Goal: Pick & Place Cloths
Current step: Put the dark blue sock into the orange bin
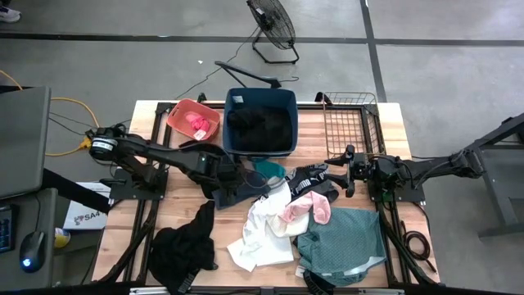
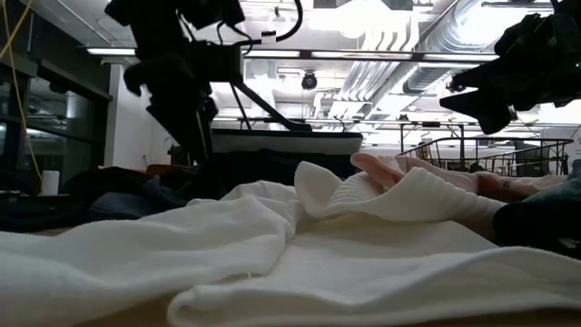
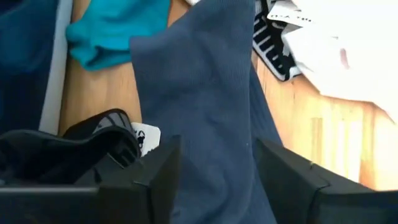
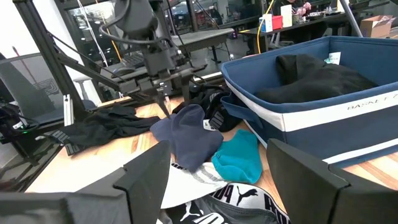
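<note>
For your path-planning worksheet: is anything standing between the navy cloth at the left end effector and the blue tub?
Nothing visible blocks it. The navy cloth lies between the fingers of the left end effector, just in front of the blue tub. Only a small teal cloth and a black one lie on the table beside the tub's wall; the tub's top is open.

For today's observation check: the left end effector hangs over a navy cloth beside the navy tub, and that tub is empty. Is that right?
Not quite. The navy tub is not empty: the high view shows black cloths inside it. The rest stands: the left end effector hangs over the navy cloth beside the tub.
</note>
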`<action>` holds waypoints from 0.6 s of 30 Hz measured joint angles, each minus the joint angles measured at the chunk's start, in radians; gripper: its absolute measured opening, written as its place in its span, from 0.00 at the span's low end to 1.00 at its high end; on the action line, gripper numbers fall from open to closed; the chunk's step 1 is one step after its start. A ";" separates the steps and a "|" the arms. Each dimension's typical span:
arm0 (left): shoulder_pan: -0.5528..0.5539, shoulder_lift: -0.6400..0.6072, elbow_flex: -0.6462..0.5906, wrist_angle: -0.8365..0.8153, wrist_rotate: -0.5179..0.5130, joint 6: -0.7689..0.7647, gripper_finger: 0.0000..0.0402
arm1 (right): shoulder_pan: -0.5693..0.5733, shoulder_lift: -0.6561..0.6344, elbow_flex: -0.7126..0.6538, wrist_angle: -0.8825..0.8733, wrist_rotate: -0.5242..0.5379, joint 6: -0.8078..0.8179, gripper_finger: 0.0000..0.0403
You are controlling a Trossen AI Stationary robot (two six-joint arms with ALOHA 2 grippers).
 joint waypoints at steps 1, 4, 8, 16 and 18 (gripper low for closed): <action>0.000 0.000 -0.014 0.020 0.000 0.017 0.54 | 0.000 0.000 0.000 0.000 0.000 0.000 0.64; 0.000 0.000 -0.050 0.098 0.017 0.046 0.59 | 0.000 0.000 0.000 0.000 0.000 0.000 0.64; 0.000 0.003 -0.073 0.154 0.030 0.047 0.61 | 0.000 0.000 0.000 0.000 0.000 0.000 0.64; 0.000 0.093 -0.073 0.173 0.030 0.056 0.61 | 0.000 0.000 0.000 0.000 0.000 0.000 0.64; 0.000 0.128 -0.072 0.200 0.030 0.062 0.61 | 0.000 0.000 0.000 0.000 0.000 0.000 0.64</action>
